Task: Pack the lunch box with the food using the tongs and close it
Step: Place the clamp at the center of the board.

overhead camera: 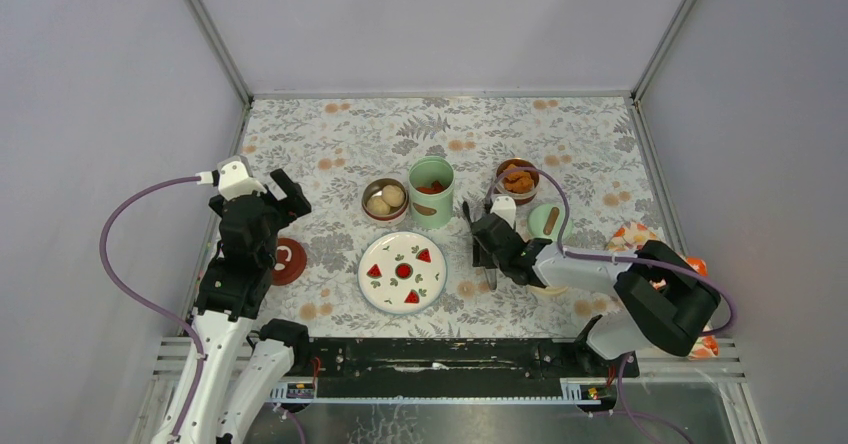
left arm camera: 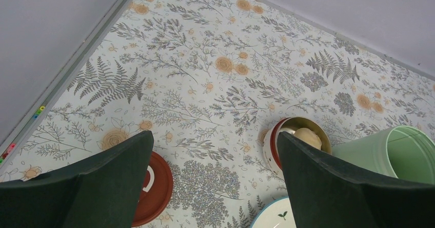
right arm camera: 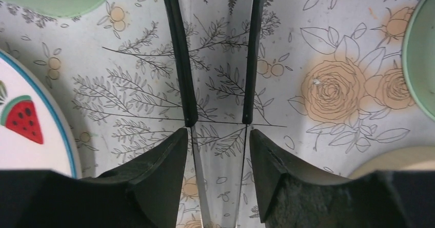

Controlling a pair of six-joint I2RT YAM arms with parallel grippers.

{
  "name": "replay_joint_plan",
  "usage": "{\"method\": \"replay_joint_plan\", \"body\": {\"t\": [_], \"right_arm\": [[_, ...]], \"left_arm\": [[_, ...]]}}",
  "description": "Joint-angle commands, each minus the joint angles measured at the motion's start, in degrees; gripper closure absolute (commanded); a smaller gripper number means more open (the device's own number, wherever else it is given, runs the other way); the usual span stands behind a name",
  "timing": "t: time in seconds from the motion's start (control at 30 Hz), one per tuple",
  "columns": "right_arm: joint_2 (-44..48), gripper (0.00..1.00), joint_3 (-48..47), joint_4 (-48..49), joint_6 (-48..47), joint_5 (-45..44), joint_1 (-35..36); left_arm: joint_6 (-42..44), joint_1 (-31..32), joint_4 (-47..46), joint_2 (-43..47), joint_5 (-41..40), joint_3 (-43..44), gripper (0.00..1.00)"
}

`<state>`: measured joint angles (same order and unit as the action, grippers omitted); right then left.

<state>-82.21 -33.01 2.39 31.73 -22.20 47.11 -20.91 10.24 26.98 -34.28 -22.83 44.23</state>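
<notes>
**Reference item:** mint-green jar (overhead camera: 431,191), upright and uncovered on the floral counter (overhead camera: 330,134). A red piece shows inside it.

**Lunch box parts**
- Steel bowl (overhead camera: 385,200) holding pale balls (overhead camera: 392,195): just beside the jar on its left, uncovered.
- Steel bowl (overhead camera: 517,178) holding orange chunks (overhead camera: 518,179): to the right of the jar, slightly farther back, uncovered.
- Green lid (overhead camera: 545,221) with brown knob: on the counter right of the jar, nearer than the chunk bowl.
- Dark-red lid (overhead camera: 288,260): flat on the counter, well to the left of the jar, on the near side.
- Cream lid (right arm camera: 405,158): only its edge shows, to the near right of the jar, beside the right arm.

**Plate** (overhead camera: 402,271): white with red fruit pictures, directly in front of the jar, carrying no food.

**Right gripper** (right arm camera: 218,135): positioned to the near right of the jar, between the plate and the green lid. Its fingers (right arm camera: 154,171) are partly closed on the tongs (right arm camera: 179,58), one fingertip against the outer side of each arm. The two arms stand apart and run toward the jar's side of the counter.

**Left gripper** (left arm camera: 215,135): raised to the left of the jar, above the dark-red lid. Its fingers (left arm camera: 107,182) are spread wide and hold nothing.
</notes>
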Motion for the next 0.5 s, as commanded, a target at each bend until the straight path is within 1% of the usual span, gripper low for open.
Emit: {"method": "replay_joint_plan", "body": {"t": [0.0, 0.1, 0.2, 0.33, 0.47], "right_arm": [[-0.5, 0.44, -2.0, 1.4, 2.9, 0.3, -0.4], [1.7, 0.4, -3.4, -1.9, 2.8, 0.3, -0.4], [4.9, 0.35, -6.0, -8.1, 1.4, -1.5, -0.4], [8.5, 0.33, -10.0, -14.5, -0.6, -4.0, -1.3], [11.0, 0.33, -13.6, -20.1, -1.9, -5.8, -4.1]], "left_arm": [[0.3, -0.4, -2.2, -0.1, 1.0, 0.0, 0.02], [0.2, -0.4, -2.2, 0.0, 1.2, 0.0, 0.02], [0.1, -0.4, -2.3, 0.1, 1.6, 0.0, 0.02], [0.1, -0.4, -2.5, 0.0, 2.4, -0.1, 0.01], [0.1, -0.1, -2.5, -0.3, 2.7, 0.0, 0.01]]}}
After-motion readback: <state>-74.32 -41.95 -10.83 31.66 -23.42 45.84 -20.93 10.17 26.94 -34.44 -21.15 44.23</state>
